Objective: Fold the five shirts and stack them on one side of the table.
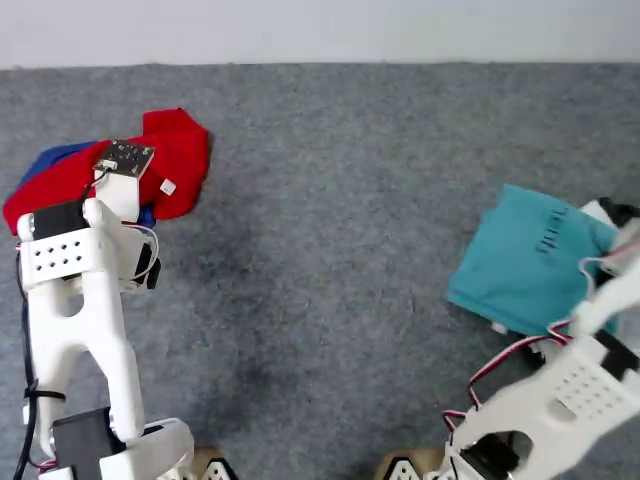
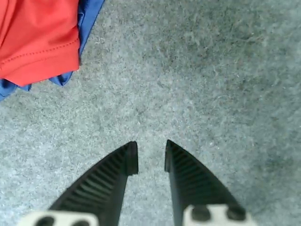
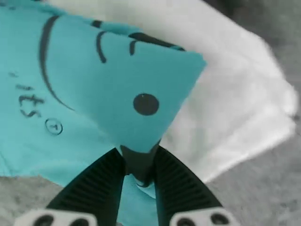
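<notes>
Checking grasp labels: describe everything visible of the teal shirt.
The teal shirt is thin, smooth fabric with dark printed lines and a dot. It is folded into a rough rectangle and lies flat on the table's right side. It partly overlies a white shirt. The right gripper pinches one edge between its fingers.

Robot lab: grey felt table (image 1: 340, 260), white wall (image 1: 320, 30)

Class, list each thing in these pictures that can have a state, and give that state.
red shirt: crumpled, lying on the blue shirt
blue shirt: crumpled, partly covered
teal shirt: flat, looks folded, on the white shirt
white shirt: partly covered
left gripper: open, empty
right gripper: shut on teal shirt
</notes>
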Robot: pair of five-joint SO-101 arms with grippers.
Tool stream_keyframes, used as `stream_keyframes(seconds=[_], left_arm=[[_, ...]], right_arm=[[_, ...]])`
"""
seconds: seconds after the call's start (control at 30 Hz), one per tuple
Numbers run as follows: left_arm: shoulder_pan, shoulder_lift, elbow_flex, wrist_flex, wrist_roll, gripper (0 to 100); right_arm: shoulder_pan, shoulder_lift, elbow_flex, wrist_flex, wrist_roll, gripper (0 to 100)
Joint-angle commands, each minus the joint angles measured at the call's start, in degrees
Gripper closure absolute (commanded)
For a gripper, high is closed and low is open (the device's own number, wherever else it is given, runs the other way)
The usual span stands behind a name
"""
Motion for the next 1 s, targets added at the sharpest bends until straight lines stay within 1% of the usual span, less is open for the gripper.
stream_keyframes(seconds=[0.0, 0.3, 0.53, 0.6, 0.77, 0.83, 0.97], left_arm=[[-0.26, -0.79, -0.31, -0.62, 0.44, 89], [-0.26, -0.79, -0.31, -0.53, 0.44, 89], [0.70, -0.88, -0.31, -0.18, 0.44, 89], [2.55, -0.88, -0.22, -0.18, 0.44, 89], [8.35, -0.79, -0.22, -0.18, 0.79, 89], [9.67, -0.79, -0.22, -0.18, 0.79, 89], [9.85, -0.79, -0.22, -0.18, 0.79, 89]], right_arm=[[4.79, -3.12, -1.05, -1.01, -0.18, 98.8], [9.63, 1.98, 0.62, -3.65, -0.70, 98.8], [10.07, 4.00, 0.26, -4.00, -0.53, 98.3], [10.07, 3.56, 0.18, -3.47, -0.09, 94.7], [10.86, 1.36, 0.18, -1.89, 0.53, 78.8], [11.03, 0.66, 0.18, -0.75, 1.58, 76.9], [11.12, -1.01, 0.18, 2.24, 1.67, 76.8]])
